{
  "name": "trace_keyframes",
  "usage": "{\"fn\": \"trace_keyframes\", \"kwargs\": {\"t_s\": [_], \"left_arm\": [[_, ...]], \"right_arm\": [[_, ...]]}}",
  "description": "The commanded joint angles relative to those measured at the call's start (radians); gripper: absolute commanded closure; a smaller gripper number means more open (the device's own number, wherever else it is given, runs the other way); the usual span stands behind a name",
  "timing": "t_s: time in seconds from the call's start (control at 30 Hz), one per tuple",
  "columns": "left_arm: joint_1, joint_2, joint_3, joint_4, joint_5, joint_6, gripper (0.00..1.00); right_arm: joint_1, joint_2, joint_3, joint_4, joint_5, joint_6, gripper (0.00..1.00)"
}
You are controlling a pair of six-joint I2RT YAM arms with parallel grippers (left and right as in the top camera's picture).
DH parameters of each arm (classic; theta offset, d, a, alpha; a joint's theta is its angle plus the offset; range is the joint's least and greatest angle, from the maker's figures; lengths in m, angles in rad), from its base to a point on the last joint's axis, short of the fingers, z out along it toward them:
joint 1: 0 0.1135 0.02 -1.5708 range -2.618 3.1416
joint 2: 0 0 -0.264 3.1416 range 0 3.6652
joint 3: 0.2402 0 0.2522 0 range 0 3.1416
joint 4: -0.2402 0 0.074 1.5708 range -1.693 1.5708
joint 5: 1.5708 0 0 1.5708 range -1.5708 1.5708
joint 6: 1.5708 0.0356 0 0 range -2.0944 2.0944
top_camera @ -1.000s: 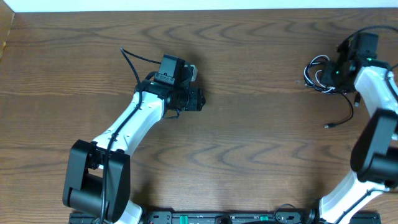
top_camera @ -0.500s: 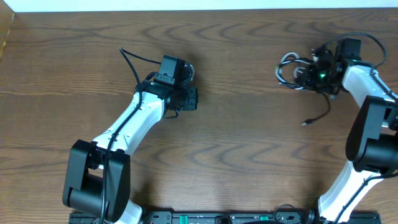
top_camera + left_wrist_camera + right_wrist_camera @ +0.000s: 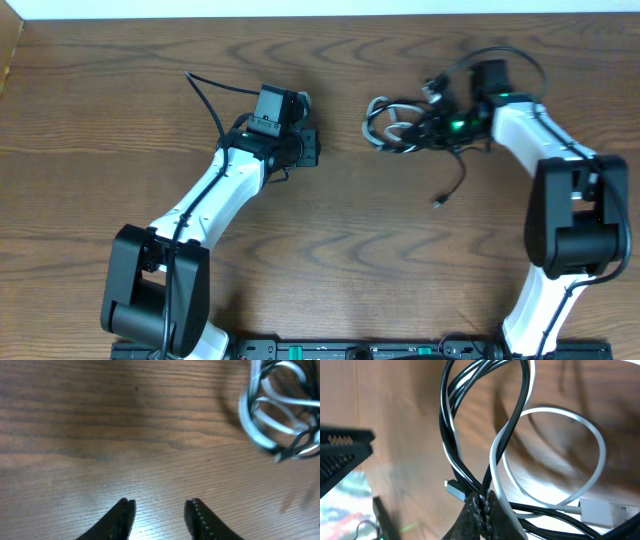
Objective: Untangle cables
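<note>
We see the cables (image 3: 400, 125) as one tangled bundle held just above the table (image 3: 120, 90), right of centre and toward the far edge; the white cable (image 3: 378, 118) loops out on the bundle's left, and the black cable (image 3: 458, 175) trails a loose end toward the near edge, its plug (image 3: 438, 203) lying on the wood; the right gripper (image 3: 430, 125) is clenched on the bundle. A second ago this bundle sat by the table's right edge, and it has since been carried leftward with the right arm, while the left gripper (image 3: 312, 148) has barely shifted and stands well apart from it. The right wrist view alone shows the grip: the gripper (image 3: 482, 505) pinches black strands (image 3: 452, 435) and a white strand (image 3: 590, 435) together; the left wrist view shows the left gripper (image 3: 160, 507) with jaws apart over bare wood, grasping nothing, and blurred loops (image 3: 280, 415) at its upper right.
</note>
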Motion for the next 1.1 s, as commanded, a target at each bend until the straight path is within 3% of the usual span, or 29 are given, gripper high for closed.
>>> {"fn": "trace_keyframes", "kwargs": {"t_s": [0.0,0.33,0.47,0.87,1.07], "left_arm": [[0.001,0.002,-0.01,0.001,-0.011,0.003,0.56],[0.001,0.018,-0.01,-0.01,-0.011,0.01,0.55],[0.0,0.037,-0.01,-0.013,-0.01,-0.003,0.46],[0.001,0.157,-0.01,0.021,-0.074,-0.043,0.45],[-0.002,0.203,-0.01,0.05,-0.033,-0.054,0.46]], "right_arm": [[0.077,-0.017,0.002,-0.001,-0.026,0.048,0.99],[0.303,-0.017,0.002,0.024,0.277,0.235,0.99],[0.341,-0.017,0.002,0.051,0.346,0.266,0.99],[0.354,-0.017,0.002,0.015,0.347,0.264,0.99],[0.356,-0.017,0.002,0.016,0.348,0.264,0.99]]}}
